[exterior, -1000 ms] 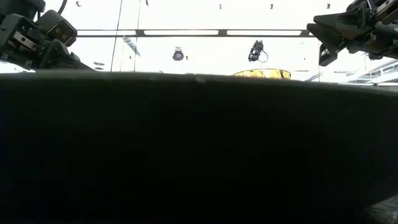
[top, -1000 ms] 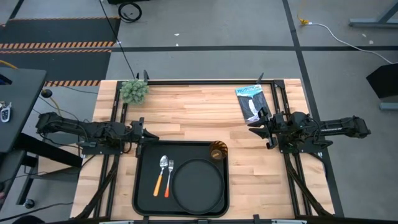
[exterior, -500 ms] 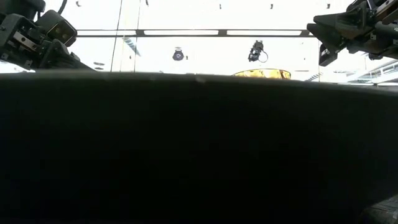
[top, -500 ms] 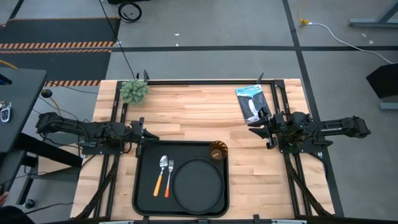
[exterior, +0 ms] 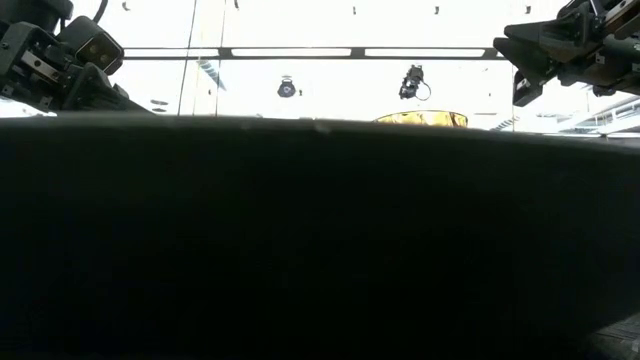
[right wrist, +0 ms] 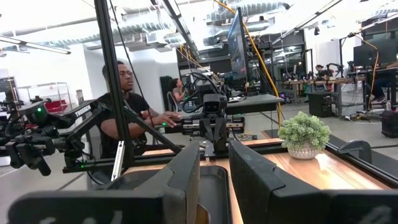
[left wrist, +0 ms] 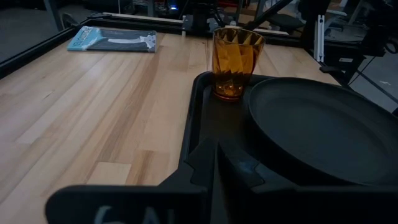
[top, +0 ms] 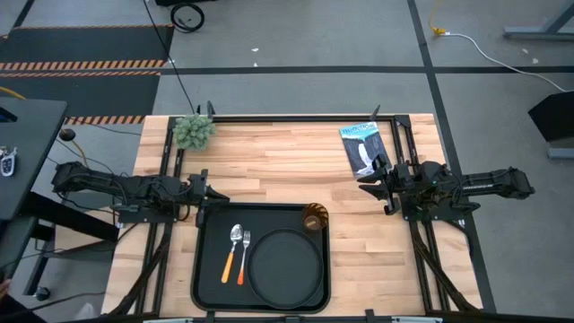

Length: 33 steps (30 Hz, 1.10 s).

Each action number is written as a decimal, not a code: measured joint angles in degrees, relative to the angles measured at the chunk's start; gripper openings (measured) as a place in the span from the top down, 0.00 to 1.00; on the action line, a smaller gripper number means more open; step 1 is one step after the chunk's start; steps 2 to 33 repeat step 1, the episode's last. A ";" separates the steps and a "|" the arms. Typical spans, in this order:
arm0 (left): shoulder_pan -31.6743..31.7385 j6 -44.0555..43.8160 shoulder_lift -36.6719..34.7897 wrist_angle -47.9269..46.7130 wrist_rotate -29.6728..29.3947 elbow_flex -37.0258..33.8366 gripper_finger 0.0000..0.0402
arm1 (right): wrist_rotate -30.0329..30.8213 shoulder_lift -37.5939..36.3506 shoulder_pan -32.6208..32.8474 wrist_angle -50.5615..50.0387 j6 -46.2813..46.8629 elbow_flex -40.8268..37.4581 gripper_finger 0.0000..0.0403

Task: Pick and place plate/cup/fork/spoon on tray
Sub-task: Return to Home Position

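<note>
My left hand pressed together, empty, at the tray's corner. Right hand slightly spread, empty, well off. Plate, cup, fork, spoon all on tray; nothing left on desk to fetch.

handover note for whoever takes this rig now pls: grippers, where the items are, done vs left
Left gripper: at the tray's far-left corner, holding nothing.
Right gripper: open and empty, over bare table right of the tray.
On the tray: plate, cup in the far-right corner, spoon and fork side by side left of the plate.
Done: all four placed. Left: nothing visible.
</note>
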 joint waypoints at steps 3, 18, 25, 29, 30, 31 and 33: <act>0.01 0.00 0.00 0.00 -0.01 0.01 0.93 | 0.00 0.00 -0.01 -0.01 0.00 0.00 0.77; 0.01 0.00 0.00 0.00 -0.01 0.01 0.93 | 0.00 0.00 -0.01 -0.01 0.00 0.00 0.77; 0.01 0.00 0.00 0.00 -0.01 0.01 0.93 | 0.00 0.00 -0.01 -0.01 0.00 0.00 0.77; 0.01 0.00 0.00 0.00 -0.01 0.01 0.93 | 0.00 0.00 -0.01 -0.01 0.00 0.00 0.77; 0.01 0.00 0.00 0.00 -0.01 0.01 0.93 | 0.00 0.00 -0.01 -0.01 0.00 0.00 0.77; 0.01 0.00 0.00 0.00 -0.01 0.01 0.93 | 0.00 0.00 -0.01 -0.01 0.00 0.00 0.77; 0.01 0.00 0.00 0.00 -0.01 0.01 0.93 | 0.00 0.00 -0.01 -0.01 0.00 0.00 0.77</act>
